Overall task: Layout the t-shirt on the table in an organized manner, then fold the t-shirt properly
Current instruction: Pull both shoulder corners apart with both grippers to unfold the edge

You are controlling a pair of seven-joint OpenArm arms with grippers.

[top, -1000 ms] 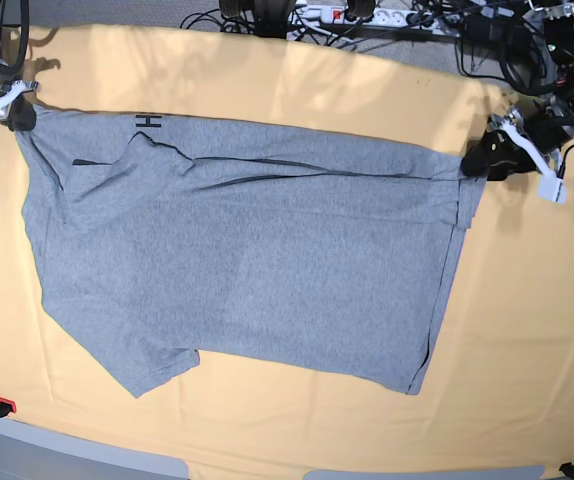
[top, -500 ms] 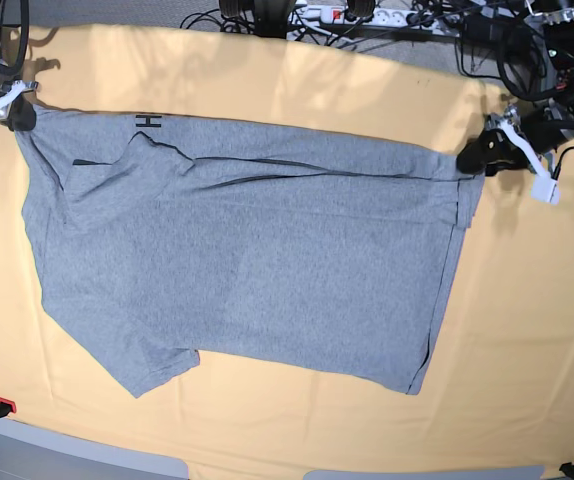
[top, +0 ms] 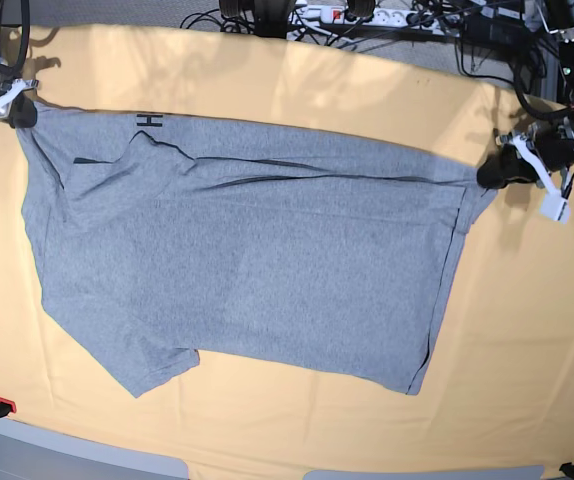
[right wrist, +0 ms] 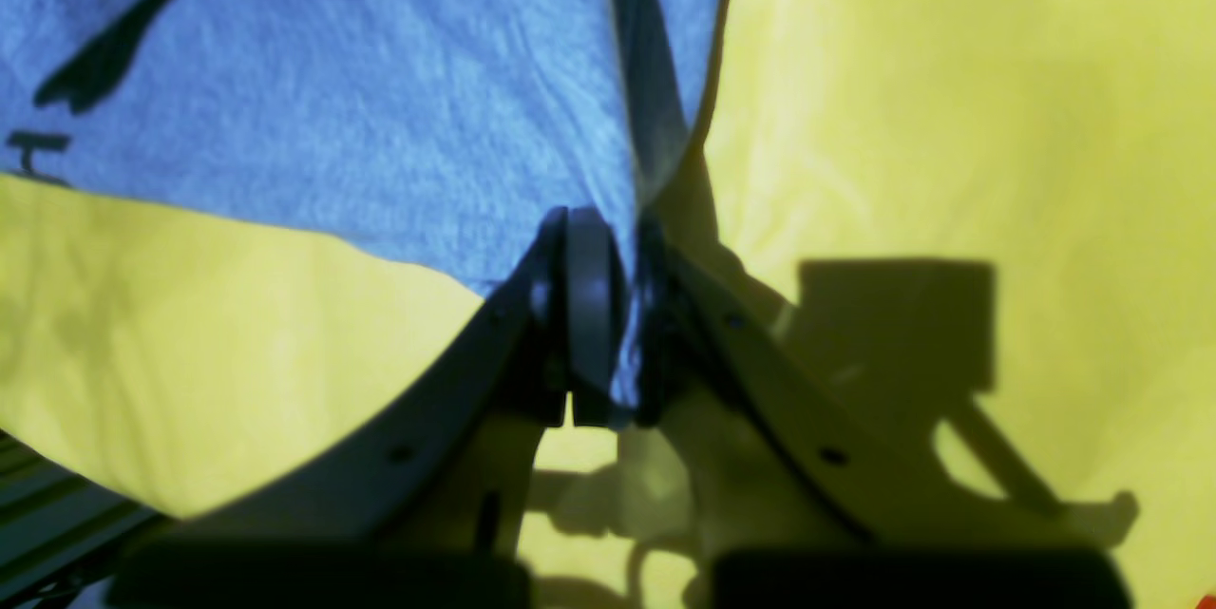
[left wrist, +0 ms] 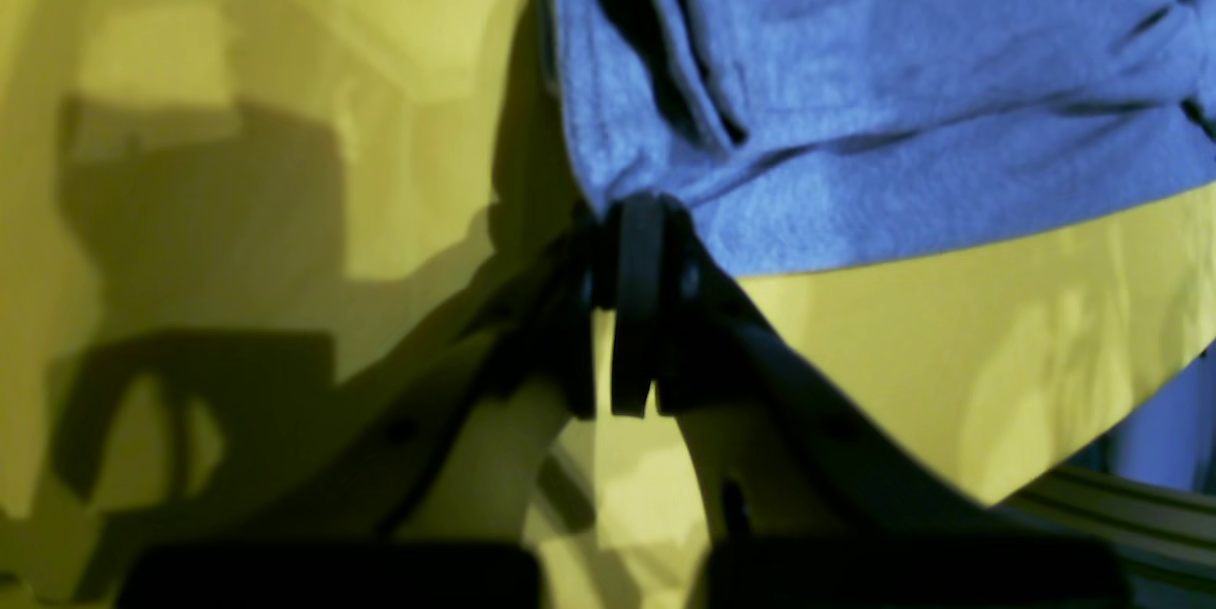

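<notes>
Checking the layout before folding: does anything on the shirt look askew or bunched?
Yes. The t-shirt has diagonal creases and a folded-over flap near its far edge, by the black lettering. Its near sleeve juts out unevenly.

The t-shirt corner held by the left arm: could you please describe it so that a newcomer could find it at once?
Start at the table under its yellow-orange cloth, where the t-shirt lies spread. Follow its far edge to the base view's right end. There the left gripper is shut on the hem corner, pulled into a point, unlike the loose near corner.
</notes>
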